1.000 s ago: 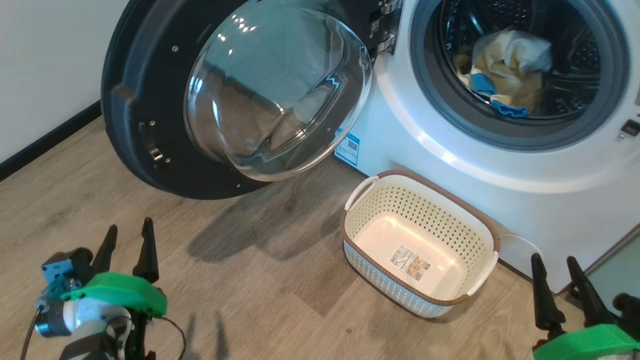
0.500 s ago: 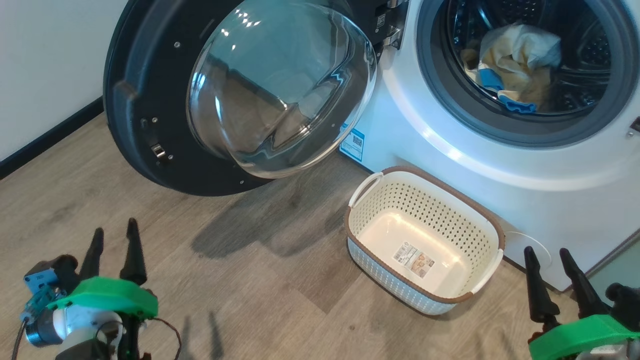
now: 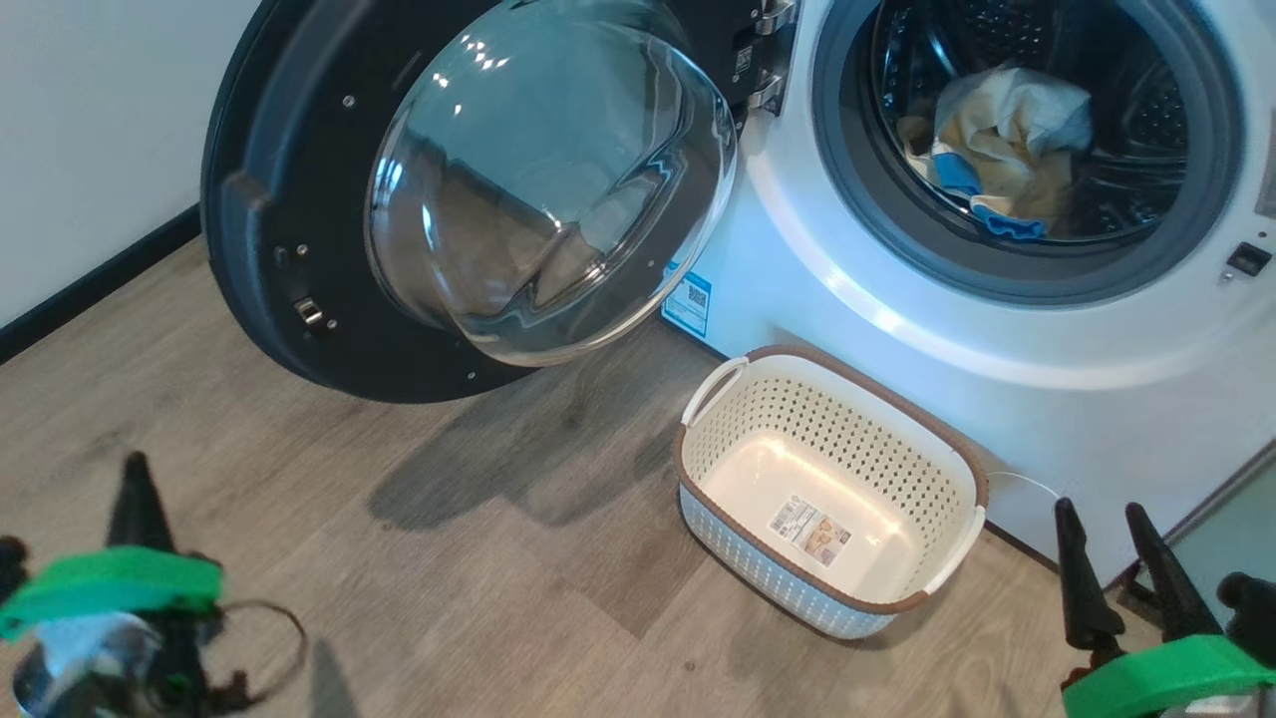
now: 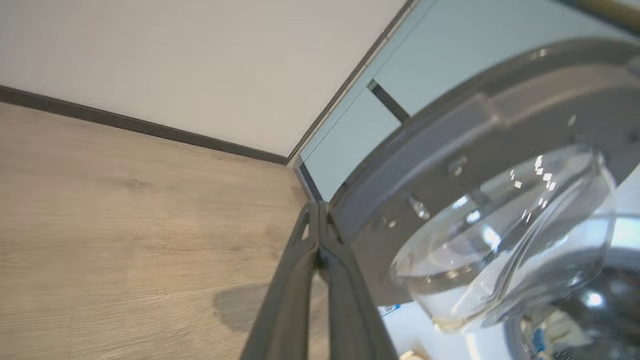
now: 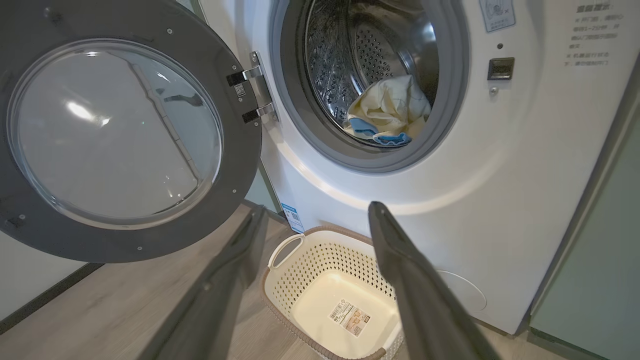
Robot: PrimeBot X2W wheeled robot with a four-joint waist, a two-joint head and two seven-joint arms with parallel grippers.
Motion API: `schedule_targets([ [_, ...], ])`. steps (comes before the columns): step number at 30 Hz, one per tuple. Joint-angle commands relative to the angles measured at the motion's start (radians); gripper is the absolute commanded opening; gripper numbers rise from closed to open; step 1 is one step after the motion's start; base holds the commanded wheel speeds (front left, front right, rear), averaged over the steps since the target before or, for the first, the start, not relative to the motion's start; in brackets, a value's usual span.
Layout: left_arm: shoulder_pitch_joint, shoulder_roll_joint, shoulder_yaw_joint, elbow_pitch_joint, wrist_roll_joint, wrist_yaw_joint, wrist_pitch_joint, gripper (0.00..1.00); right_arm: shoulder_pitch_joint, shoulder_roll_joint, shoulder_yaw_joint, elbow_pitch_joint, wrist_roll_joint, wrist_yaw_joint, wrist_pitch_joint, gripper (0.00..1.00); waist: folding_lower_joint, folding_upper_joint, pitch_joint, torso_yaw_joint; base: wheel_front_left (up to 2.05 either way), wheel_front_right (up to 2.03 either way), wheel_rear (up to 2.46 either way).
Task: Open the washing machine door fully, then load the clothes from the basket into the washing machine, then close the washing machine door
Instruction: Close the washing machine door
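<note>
Lying in a crumpled heap inside the steel drum, the clothes (image 3: pixel 997 150) are sitting close to the grey-rimmed mouth of the washing machine (image 3: pixel 897 329). The basket (image 3: pixel 837 424) is standing empty on the floor (image 3: pixel 498 558) just in front of it, its label sticker showing. Loading is therefore looking finished, and the step in hand is probably the closing. The washing machine door (image 3: pixel 469 189) is hanging wide open to the left of the mouth, its glass bowl bulging outward. The left pincer (image 4: pixel 318 215) is hovering low over the floor with its fingers pressed together on nothing, pointing toward the door's outer edge. The right pincer (image 3: pixel 1101 514) is waiting wide and empty by the basket's right end, near a pale green cabinet (image 3: pixel 1236 538). Next, the left arm is likely needing to get behind the door's free rim and push it round to the latch. The wall (image 3: pixel 90 130) is leaving little room there. The basket is sitting under the door's arc, apparently lower than its bottom edge, and a blue cuff near the drum lip is risking being caught.
</note>
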Motion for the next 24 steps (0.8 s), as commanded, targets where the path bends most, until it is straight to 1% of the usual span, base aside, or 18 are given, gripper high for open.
schedule_targets([
  [1, -0.072, 0.050, 0.030, -0.023, -0.040, -0.001, 0.000, 0.00, -0.014, -0.013, 0.008, -0.035, 0.002, -0.003, -0.010, 1.00, 0.0000, 0.0000, -0.003, -0.002, 0.00, 0.00, 0.00],
  [4, -0.108, 0.112, 0.020, 0.012, -0.161, -0.001, 0.036, 0.00, 0.006, -0.007, -0.006, -0.040, -0.001, -0.003, -0.010, 1.00, 0.0000, 0.0000, -0.011, -0.008, 0.00, 0.00, 0.00],
  [8, -0.166, 0.182, 0.030, 0.063, -0.324, -0.001, 0.106, 0.00, 0.035, 0.004, -0.019, -0.047, -0.006, -0.003, -0.010, 1.00, 0.0000, 0.0000, -0.026, -0.018, 0.00, 0.00, 0.00],
  [11, -0.209, 0.227, 0.067, 0.111, -0.436, -0.001, 0.160, 0.00, 0.047, 0.009, -0.020, -0.052, -0.011, -0.003, -0.010, 1.00, 0.0000, 0.0000, -0.029, -0.036, 0.00, 0.00, 0.00],
  [14, -0.257, 0.272, 0.103, 0.177, -0.521, -0.001, 0.222, 0.00, 0.049, 0.007, -0.018, -0.054, -0.012, -0.003, -0.010, 1.00, 0.0000, 0.0000, -0.027, -0.054, 0.00, 0.00, 0.00],
  [17, -0.315, 0.311, 0.131, 0.252, -0.576, -0.001, 0.269, 0.00, 0.050, 0.000, -0.017, -0.056, -0.012, -0.003, -0.010, 1.00, 0.0000, 0.0000, -0.022, -0.069, 0.00, 0.00, 0.00],
  [20, -0.378, 0.343, 0.153, 0.329, -0.613, 0.010, 0.303, 0.00, 0.051, -0.008, -0.016, -0.056, -0.012, -0.003, -0.010, 1.00, 0.0000, 0.0000, -0.015, -0.080, 0.00, 0.00, 0.00],
  [24, -0.455, 0.382, 0.176, 0.425, -0.647, 0.052, 0.336, 0.00, 0.051, -0.019, -0.009, -0.056, -0.012, -0.003, -0.010, 1.00, 0.0000, 0.0000, -0.005, -0.098, 0.00, 0.00, 0.00],
])
